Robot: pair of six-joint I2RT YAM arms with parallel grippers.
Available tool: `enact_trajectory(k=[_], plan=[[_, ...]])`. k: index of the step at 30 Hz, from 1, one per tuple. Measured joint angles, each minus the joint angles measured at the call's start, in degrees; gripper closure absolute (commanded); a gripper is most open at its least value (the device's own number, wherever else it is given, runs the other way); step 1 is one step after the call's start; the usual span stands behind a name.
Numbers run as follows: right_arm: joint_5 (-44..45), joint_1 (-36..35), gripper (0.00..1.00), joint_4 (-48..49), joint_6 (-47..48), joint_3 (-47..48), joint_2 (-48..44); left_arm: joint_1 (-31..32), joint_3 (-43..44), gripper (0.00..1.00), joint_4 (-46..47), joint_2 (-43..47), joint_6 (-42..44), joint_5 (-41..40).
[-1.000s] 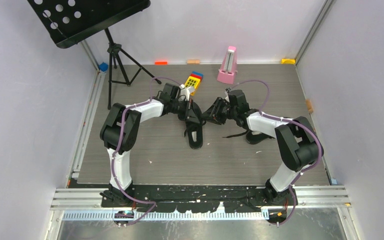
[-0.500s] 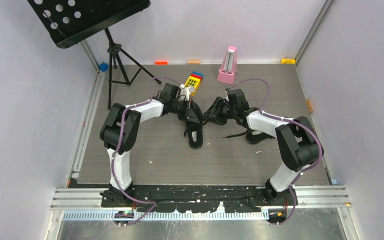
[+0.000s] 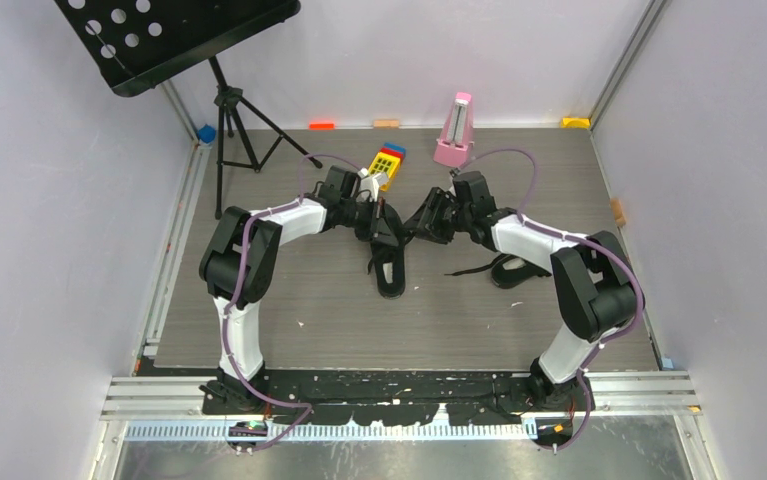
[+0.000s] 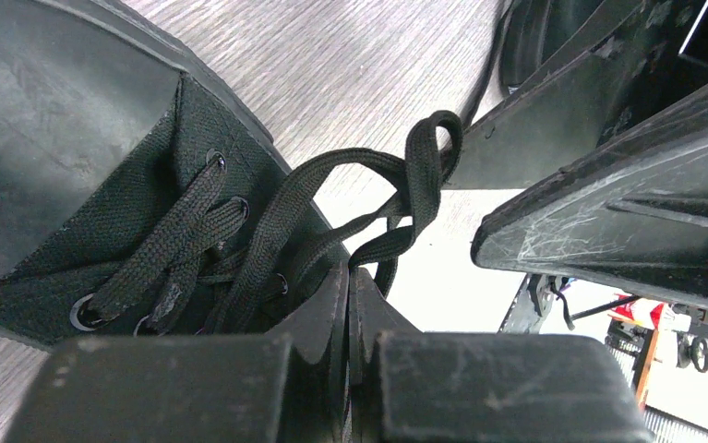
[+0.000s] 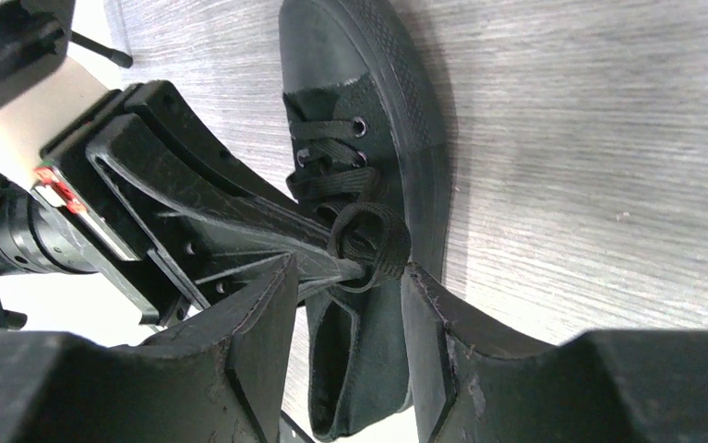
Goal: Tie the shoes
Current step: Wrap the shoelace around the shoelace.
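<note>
One black shoe (image 3: 391,272) lies mid-table with its toe toward the far side; the other shoe (image 3: 512,270) lies to its right under the right arm. My left gripper (image 3: 389,230) is over the first shoe's tongue and shut on a lace (image 4: 373,247) of that shoe (image 4: 82,175). A loop of the lace (image 5: 369,242) wraps round the left gripper's tip (image 5: 239,235). My right gripper (image 5: 345,281) faces it, open, with its fingers (image 5: 259,318) either side of the loop and not touching it. The shoe's toe (image 5: 368,74) shows beyond.
A pink metronome (image 3: 453,130) and a yellow toy keypad (image 3: 388,163) stand just behind the grippers. A black music stand (image 3: 174,40) on a tripod (image 3: 234,130) fills the far left corner. The second shoe's loose lace (image 3: 471,270) trails on the table.
The right gripper's jaws have widened and its wrist has shifted slightly toward the far side. The left arm and both shoes have stayed put.
</note>
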State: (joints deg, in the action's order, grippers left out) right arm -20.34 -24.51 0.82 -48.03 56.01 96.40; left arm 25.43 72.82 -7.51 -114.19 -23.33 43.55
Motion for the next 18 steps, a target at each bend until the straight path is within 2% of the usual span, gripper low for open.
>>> enact_trajectory(k=[10,18], plan=[[2.8,0.0,0.56,-3.2,2.3,1.0,0.4,0.0,0.0,1.00,0.0,0.0,-0.3,-0.1],[5.7,0.0,0.78,-6.6,6.2,1.0,-1.9,0.0,0.0,1.00,0.0,0.0,-0.3,-0.1]])
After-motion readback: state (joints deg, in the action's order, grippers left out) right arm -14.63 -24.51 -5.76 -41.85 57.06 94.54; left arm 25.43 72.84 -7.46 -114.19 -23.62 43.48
